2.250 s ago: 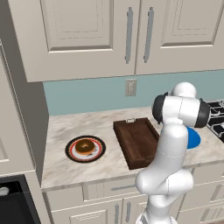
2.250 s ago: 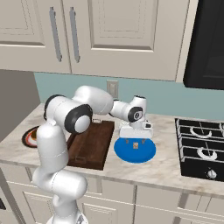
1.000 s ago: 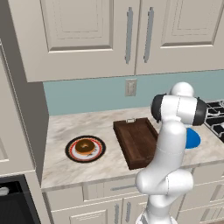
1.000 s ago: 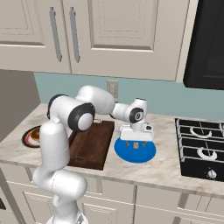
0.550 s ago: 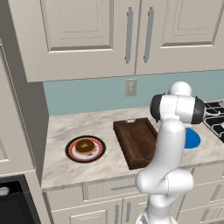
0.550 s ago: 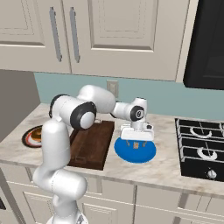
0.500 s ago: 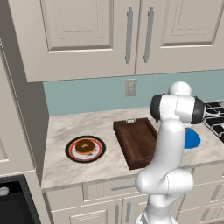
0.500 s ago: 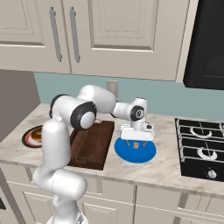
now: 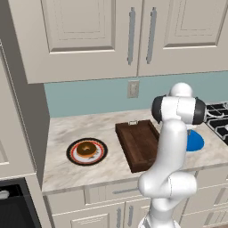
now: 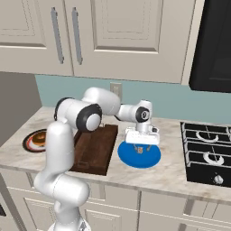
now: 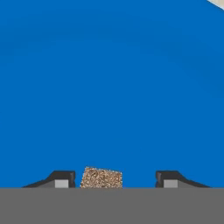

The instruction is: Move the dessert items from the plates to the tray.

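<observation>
My gripper [image 10: 140, 148] hangs low over the plain blue plate [image 10: 152, 159], pointing straight down and open. In the hand view the small pale tan morsel [image 11: 101, 178] lies on the blue plate [image 11: 112, 87] between the two fingertips [image 11: 61, 180], nearer the left one, with a gap on each side. The glazed ring doughnut [image 9: 86, 148] rests on the black-rimmed, red-ringed plate [image 9: 71, 153] at the counter's left. Between the two plates lies the dark brown wooden tray [image 9: 139, 144], with nothing in it. In the left base view my own arm hides the gripper, and part of the blue plate [image 9: 197, 141] shows behind it.
A black stove [image 10: 208, 153] borders the counter on the right, close to the blue plate. Wall cabinets [image 10: 113, 31] hang above, and an outlet [image 9: 132, 88] is on the teal backsplash. The tray [image 10: 95, 148] sits just left of the gripper.
The arm's upper joints have shifted slightly. The gripper has stayed open over the blue plate around the morsel, hardly moving.
</observation>
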